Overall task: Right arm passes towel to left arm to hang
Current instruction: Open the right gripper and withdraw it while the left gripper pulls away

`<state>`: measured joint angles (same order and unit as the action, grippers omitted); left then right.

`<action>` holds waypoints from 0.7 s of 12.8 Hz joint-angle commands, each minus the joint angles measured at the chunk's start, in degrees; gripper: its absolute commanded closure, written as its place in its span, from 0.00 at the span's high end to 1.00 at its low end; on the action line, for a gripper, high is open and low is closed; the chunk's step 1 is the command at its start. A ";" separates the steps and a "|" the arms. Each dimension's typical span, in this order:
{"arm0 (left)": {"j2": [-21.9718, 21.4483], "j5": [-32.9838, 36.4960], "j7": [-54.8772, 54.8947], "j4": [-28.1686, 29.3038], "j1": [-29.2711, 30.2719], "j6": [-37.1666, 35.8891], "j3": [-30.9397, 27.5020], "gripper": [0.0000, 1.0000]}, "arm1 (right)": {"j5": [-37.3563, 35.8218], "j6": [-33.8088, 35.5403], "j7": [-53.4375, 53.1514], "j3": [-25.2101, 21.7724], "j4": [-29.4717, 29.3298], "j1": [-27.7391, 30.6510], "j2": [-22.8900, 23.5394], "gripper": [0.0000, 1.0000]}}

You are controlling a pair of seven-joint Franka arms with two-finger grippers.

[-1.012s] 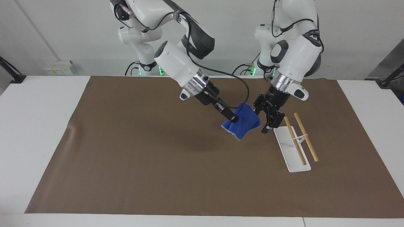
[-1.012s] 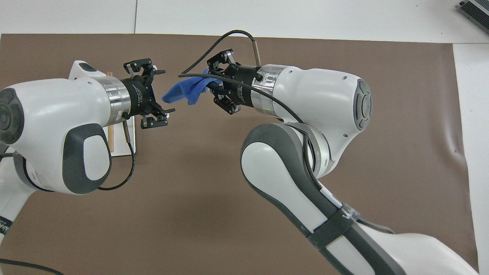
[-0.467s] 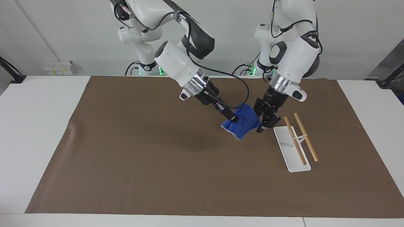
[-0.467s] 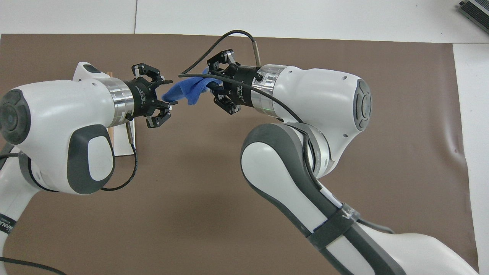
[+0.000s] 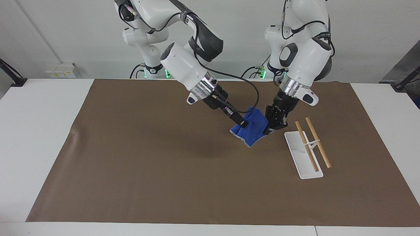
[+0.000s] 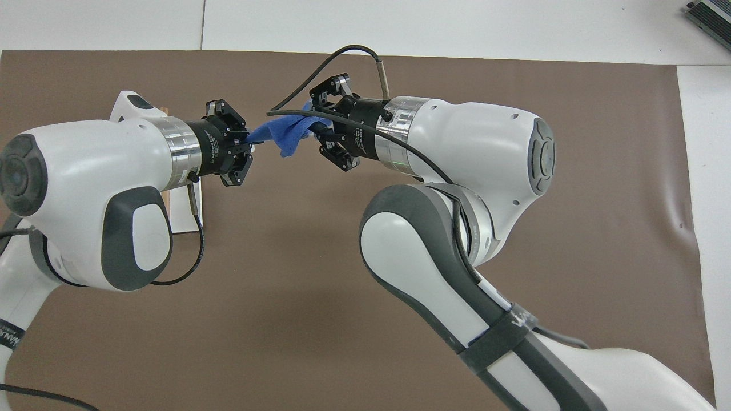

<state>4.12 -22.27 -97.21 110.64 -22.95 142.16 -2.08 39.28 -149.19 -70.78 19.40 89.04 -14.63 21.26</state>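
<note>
The bright blue towel (image 5: pixel 253 127) hangs in the air over the middle of the brown mat, stretched between both grippers; it also shows in the overhead view (image 6: pixel 281 133). My right gripper (image 5: pixel 242 124) is shut on one end of it (image 6: pixel 317 127). My left gripper (image 5: pixel 269 130) has closed on the other end (image 6: pixel 249 141). The towel's lower edge with pale grey trim droops well above the mat.
A white hanging rack (image 5: pixel 302 156) with two wooden rods (image 5: pixel 317 142) stands on the brown mat (image 5: pixel 131 157) at the left arm's end, beside the left gripper. In the overhead view the left arm covers most of the rack (image 6: pixel 181 214).
My left gripper has moved in to the towel's free end and its fingers have closed on it. The right gripper has kept still, holding the towel.
</note>
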 commanded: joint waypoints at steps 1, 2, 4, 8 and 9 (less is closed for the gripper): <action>-0.34 0.30 2.45 0.81 -0.87 0.67 -0.82 0.00 | 0.01 0.74 -0.15 0.02 -0.89 0.30 0.71 0.66; -0.34 0.30 3.94 0.81 -0.87 0.67 -0.82 0.00 | 0.01 0.74 -0.15 0.02 -0.80 0.22 0.71 0.74; -0.25 0.30 6.49 0.63 -0.43 0.75 -0.82 0.00 | -2.08 0.83 -0.41 -0.24 0.34 0.04 0.10 1.00; -0.16 0.21 10.54 0.72 0.27 0.67 -1.08 0.00 | -9.54 1.27 -0.42 -0.68 8.40 1.96 -5.42 1.00; -0.16 0.30 10.81 0.72 1.05 0.58 -1.08 0.00 | -12.09 2.32 -0.24 -0.68 11.13 3.10 -7.62 1.00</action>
<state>4.14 -22.26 -88.06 110.67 -22.78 142.15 -3.05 30.71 -148.45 -70.77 18.76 92.94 -13.81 19.58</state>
